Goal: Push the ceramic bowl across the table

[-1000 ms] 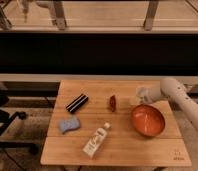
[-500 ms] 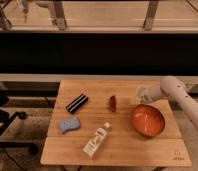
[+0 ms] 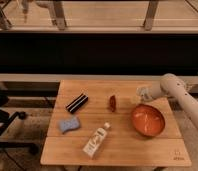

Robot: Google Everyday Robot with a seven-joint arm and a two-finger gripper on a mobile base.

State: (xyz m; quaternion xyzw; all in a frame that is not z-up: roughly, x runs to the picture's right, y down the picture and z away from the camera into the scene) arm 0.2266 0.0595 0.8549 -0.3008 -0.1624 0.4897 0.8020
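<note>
An orange-red ceramic bowl point(image 3: 147, 120) sits on the right part of the wooden table point(image 3: 92, 160). My gripper point(image 3: 142, 94) is at the end of the white arm that reaches in from the right. It hangs just above the bowl's far rim, slightly to its left.
A black striped packet point(image 3: 77, 102) lies at the table's back left. A blue sponge point(image 3: 69, 124) lies at the left. A white bottle point(image 3: 95, 141) lies on its side near the front middle. A small dark red item point(image 3: 112, 103) lies left of the bowl. An office chair point(image 3: 4, 120) stands at far left.
</note>
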